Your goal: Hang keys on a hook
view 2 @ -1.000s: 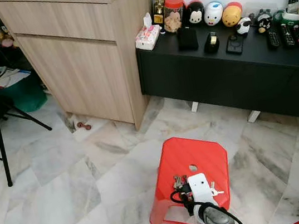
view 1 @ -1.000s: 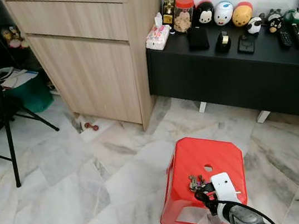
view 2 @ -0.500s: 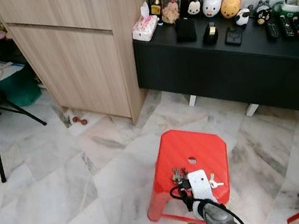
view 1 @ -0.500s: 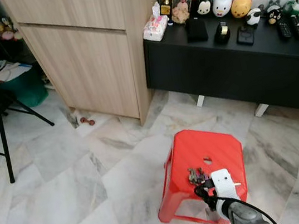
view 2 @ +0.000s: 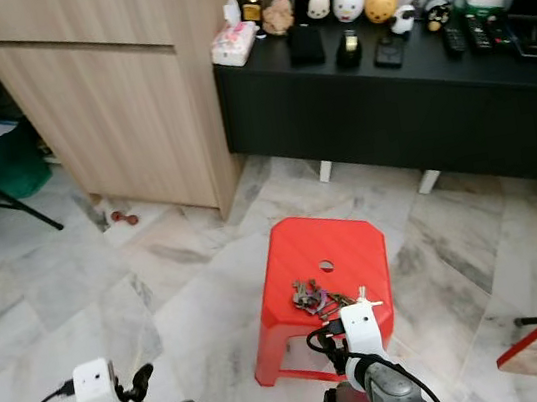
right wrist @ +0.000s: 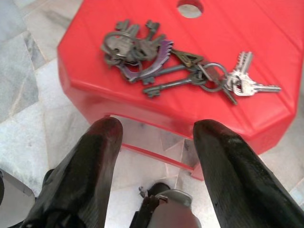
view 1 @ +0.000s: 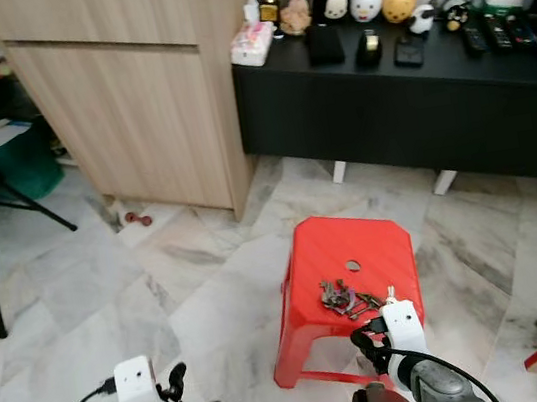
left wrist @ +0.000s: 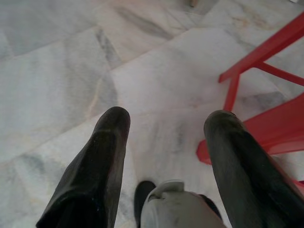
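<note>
One bunch of keys (right wrist: 178, 71) lies on the stool (right wrist: 266, 28), just beyond the open right gripper (right wrist: 156, 137).

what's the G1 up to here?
It stands before a red stool with a bunch of keys lying on the seat. The right gripper is open, poised just short of the stool's near edge and pointed at the keys, not touching them. The left gripper is open over the marble floor, idle.

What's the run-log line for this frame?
phase: pre-grasp | keys: on red stool, untouched | right gripper: open, short of stool's near edge | left gripper: open, idle over floor
</note>
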